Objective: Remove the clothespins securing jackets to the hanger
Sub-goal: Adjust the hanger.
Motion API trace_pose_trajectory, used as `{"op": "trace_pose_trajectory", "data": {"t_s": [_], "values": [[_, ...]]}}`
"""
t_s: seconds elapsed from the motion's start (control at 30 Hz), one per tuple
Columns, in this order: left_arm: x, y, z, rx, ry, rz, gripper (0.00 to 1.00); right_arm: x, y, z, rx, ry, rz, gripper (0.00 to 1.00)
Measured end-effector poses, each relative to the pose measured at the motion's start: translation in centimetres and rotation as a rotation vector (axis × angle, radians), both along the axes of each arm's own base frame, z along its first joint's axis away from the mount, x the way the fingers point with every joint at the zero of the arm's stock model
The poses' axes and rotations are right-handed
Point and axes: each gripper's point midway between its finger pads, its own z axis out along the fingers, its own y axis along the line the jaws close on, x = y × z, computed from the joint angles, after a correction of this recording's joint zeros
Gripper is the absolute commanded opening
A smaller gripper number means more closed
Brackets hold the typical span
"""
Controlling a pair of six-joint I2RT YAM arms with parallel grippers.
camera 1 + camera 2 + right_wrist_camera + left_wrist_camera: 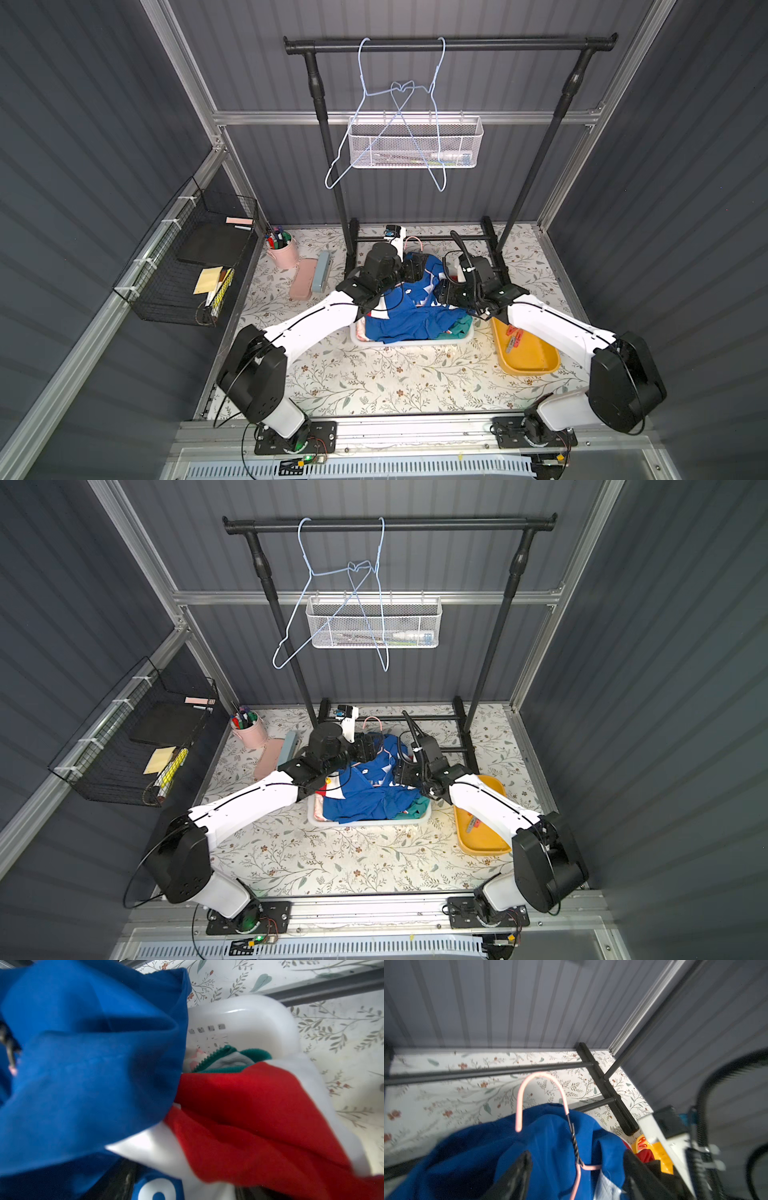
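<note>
Sagging softly, the jacket point(471, 1157) looks light; grip its stiff pink hanger point(519, 1105); left jaws open astride it, right jaws open.

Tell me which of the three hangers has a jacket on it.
The pink hanger, down by the white basket with the blue jacket around its neck. The two pale blue hangers hang bare from the black rail.

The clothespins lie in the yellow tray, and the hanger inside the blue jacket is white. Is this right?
No. The hanger inside the blue jacket is pink, as the left wrist view shows. The clothespins do lie in the yellow tray.
</note>
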Motion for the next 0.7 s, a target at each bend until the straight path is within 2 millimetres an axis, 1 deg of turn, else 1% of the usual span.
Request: {"op": "trace_pose_trajectory", "data": {"t_s": [0.07,0.1,0.13,0.17,0.2,0.23,0.27,0.3,0.33,0.37,0.4,0.47,0.6,0.7], "values": [[-0.9,0.8,2.8,-0.031,-0.057,-0.021,0.85,0.2,0.0,0.0,0.001,0.000,-0.001,0.73],[-1.2,1.6,4.5,-0.051,-0.089,-0.025,0.85,0.2,0.1,-0.1,0.001,0.001,-0.001,0.73],[-1.7,2.1,5.6,-0.067,-0.112,-0.032,0.86,0.3,0.1,-0.1,0.002,0.001,0.000,0.73],[-2.1,3.1,6.9,-0.087,-0.139,-0.036,0.86,0.3,0.1,-0.1,0.002,0.002,0.000,0.73],[-2.4,4.3,7.7,-0.101,-0.157,-0.031,0.85,0.4,0.2,-0.1,0.001,0.003,0.000,0.73],[-2.4,5.6,8.2,-0.111,-0.169,-0.023,0.84,0.4,0.2,-0.2,0.001,0.003,0.000,0.74],[-2.2,7.5,8.5,-0.118,-0.180,-0.003,0.83,0.4,0.2,-0.2,0.001,0.003,0.001,0.73],[-2.1,9.3,8.5,-0.120,-0.184,0.017,0.81,0.5,0.2,-0.2,0.002,0.003,0.001,0.74],[-1.9,10.5,8.3,-0.119,-0.182,0.034,0.80,0.5,0.3,-0.2,0.003,0.004,0.002,0.74],[-1.7,12.0,7.8,-0.116,-0.175,0.057,0.79,0.5,0.3,-0.2,0.004,0.003,0.003,0.74],[-1.8,13.0,7.2,-0.115,-0.161,0.063,0.79,0.6,0.3,-0.2,0.005,0.003,0.004,0.74],[-2.4,13.5,5.7,-0.113,-0.127,0.042,0.78,0.7,0.4,-0.2,0.008,0.005,0.006,0.74],[-3.3,13.9,2.5,-0.109,-0.051,0.003,0.78,0.8,0.6,-0.2,0.014,0.007,0.010,0.75],[-3.6,14.6,0.2,-0.119,0.009,-0.009,0.75,0.9,0.7,-0.2,0.018,0.005,0.013,0.76]]}}
